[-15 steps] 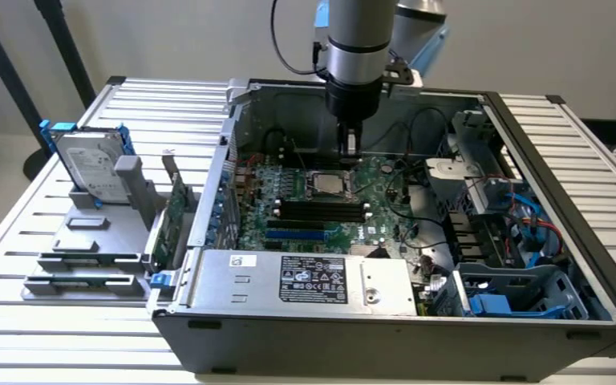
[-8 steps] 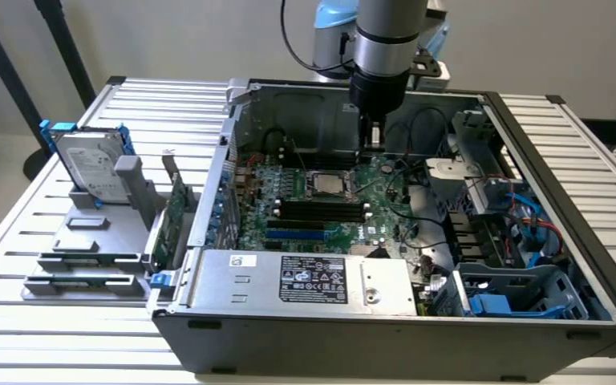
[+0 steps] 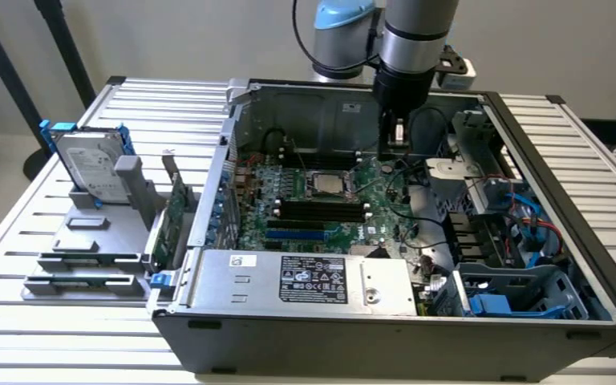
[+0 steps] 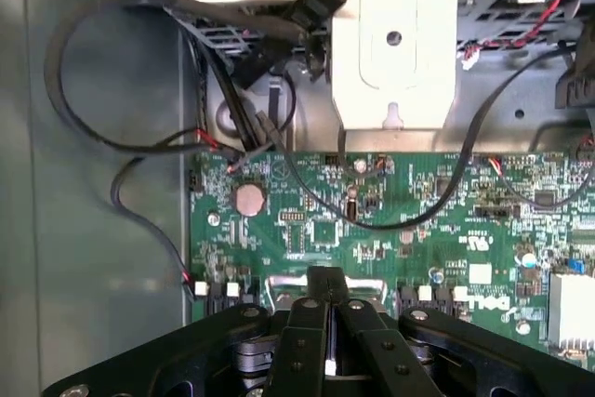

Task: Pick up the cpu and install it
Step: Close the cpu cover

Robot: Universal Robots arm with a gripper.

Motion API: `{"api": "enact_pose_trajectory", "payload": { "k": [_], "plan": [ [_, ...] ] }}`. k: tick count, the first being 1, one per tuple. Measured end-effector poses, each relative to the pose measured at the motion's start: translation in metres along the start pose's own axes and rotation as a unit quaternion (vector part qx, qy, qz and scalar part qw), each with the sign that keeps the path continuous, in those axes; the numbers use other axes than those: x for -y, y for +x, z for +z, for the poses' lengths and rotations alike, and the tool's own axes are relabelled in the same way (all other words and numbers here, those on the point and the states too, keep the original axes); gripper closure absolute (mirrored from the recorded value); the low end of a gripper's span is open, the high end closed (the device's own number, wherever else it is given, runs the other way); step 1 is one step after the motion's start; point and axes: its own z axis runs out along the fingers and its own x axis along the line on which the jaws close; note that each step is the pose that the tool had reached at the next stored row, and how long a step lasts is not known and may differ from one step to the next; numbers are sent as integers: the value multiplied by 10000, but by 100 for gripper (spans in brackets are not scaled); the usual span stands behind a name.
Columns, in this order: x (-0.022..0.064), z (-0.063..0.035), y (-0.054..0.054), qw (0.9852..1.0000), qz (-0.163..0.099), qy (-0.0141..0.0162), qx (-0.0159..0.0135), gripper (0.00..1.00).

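Note:
The cpu (image 3: 326, 183) is a small silver square lying flat in the socket on the green motherboard (image 3: 378, 228) inside the open computer case (image 3: 394, 333). My gripper (image 3: 398, 143) hangs from the arm above the board, toward the exterior view's right of the cpu and apart from it. In the wrist view my gripper (image 4: 327, 278) is shut, its black fingers (image 4: 311, 323) pressed together with nothing seen between them. Just beyond the tips lies the socket's metal frame (image 4: 279, 284), partly hidden by the fingers.
Black cables (image 4: 112, 141) loop over the board and the case wall. A metal bracket (image 4: 395, 53) stands past the board's edge. Black memory slots (image 3: 319, 210) and the power supply (image 3: 308, 281) lie nearer. A hard drive (image 3: 89, 164) with blue rails stands on the exterior view's left.

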Motion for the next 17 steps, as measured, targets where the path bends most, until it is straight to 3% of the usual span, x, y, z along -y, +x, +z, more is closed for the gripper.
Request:
{"api": "enact_pose_trajectory", "payload": {
  "k": [7, 17],
  "plan": [
    [-104, 48, 0, 10000, -14, 2, -34, 89],
    [-116, 198, -13, 9999, -127, 14, -69, 89]
  ]
}}
